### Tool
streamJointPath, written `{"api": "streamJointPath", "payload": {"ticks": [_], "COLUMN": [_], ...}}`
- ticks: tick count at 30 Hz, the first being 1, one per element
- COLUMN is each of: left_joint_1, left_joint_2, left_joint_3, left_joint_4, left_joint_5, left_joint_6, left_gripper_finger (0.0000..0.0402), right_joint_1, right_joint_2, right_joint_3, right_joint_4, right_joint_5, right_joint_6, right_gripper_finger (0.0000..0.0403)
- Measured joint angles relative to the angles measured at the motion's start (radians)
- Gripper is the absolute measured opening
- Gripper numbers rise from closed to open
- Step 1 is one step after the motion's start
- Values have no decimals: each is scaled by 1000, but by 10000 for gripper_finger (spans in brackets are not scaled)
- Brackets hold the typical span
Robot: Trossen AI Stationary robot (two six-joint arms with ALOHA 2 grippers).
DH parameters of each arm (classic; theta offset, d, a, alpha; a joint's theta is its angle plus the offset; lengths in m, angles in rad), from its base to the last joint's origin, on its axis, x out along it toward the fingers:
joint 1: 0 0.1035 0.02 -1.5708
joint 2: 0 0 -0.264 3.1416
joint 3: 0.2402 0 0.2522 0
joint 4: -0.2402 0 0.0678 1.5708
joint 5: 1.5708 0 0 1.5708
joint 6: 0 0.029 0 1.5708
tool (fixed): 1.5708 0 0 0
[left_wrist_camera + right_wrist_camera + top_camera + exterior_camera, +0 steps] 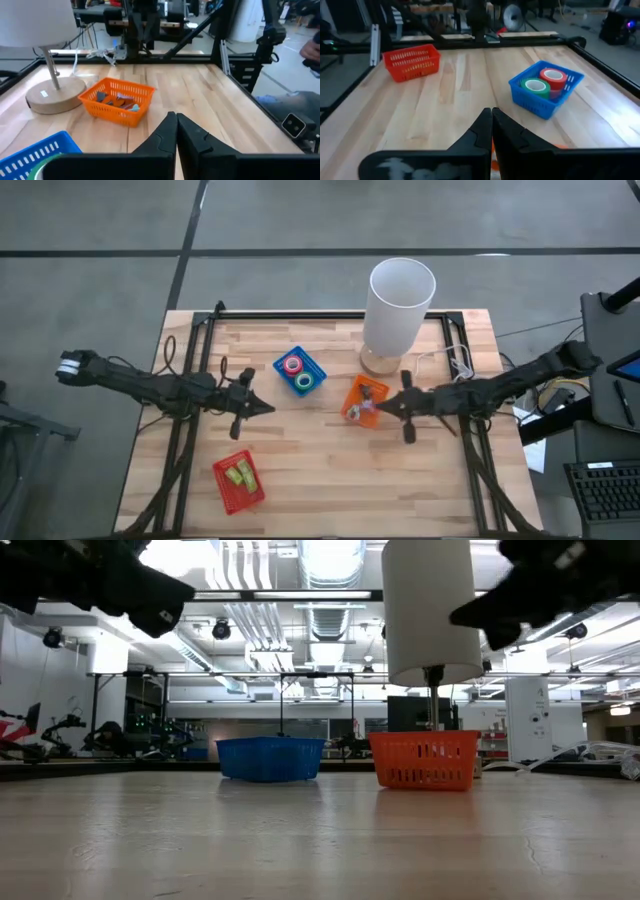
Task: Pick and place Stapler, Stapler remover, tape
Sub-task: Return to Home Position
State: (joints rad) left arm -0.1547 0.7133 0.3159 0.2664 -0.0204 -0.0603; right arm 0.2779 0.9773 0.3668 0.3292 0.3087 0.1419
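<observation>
Showing both arms raised above the wooden table, clear of every basket. The left gripper hovers over the table's left half, and the right gripper hangs just beside the orange basket. Each has its fingers pressed together on nothing. The tape, a red roll and a green-faced roll, lies side by side inside the blue basket, between the two grippers and near the lamp. The red basket, holding green boxes, stands well apart on the left arm's side. By their look the rolls are light, stiff rings with smooth, possibly slippery rims. The surest hold is probably one finger through the open centre and one outside, pinching the ring wall, since the basket walls crowd an outer grasp.
</observation>
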Motion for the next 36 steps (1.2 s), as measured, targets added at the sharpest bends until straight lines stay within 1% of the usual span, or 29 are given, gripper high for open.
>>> {"api": "streamJointPath", "payload": {"ticks": [3, 9, 13, 16, 18, 23, 26, 27, 29, 34, 36], "left_joint_1": [0, 1, 2, 3, 3, 3, 3, 3, 3, 3, 3], "left_joint_2": [-57, -220, -334, -417, -472, -605, -679, -701, -713, -689, -679], "left_joint_3": [-24, -89, -142, -181, -203, -221, -222, -220, -223, -225, -234], "left_joint_4": [1, -5, -19, -42, -59, -183, -291, -304, -321, -321, -325], "left_joint_5": [0, -7, -23, -24, -24, -31, -34, -35, -43, -53, -52], "left_joint_6": [-7, -8, 1, 0, -12, -21, 67, 101, 143, 151, 157], "left_gripper_finger": [5, 6, 15, 17, 14, 4, 5, 7, 16, 36, 42], "right_joint_1": [-2, -2, -2, -2, -2, -1, -1, -1, -1, -2, -2], "right_joint_2": [-123, -349, -463, -524, -557, -617, -631, -631, -631, -630, -627], "right_joint_3": [-76, -195, -255, -294, -317, -358, -358, -358, -358, -358, -358], "right_joint_4": [-4, -3, -10, -10, -11, -14, -41, -41, -40, -39, -41], "right_joint_5": [-14, -25, -30, -37, -53, -86, -85, -85, -80, -17, -13], "right_joint_6": [-10, -16, -19, -17, -17, -14, -17, -23, -41, -42, -42], "right_gripper_finger": [8, 8, 8, 8, 8, 8, 8, 8, 8, 8, 8]}}
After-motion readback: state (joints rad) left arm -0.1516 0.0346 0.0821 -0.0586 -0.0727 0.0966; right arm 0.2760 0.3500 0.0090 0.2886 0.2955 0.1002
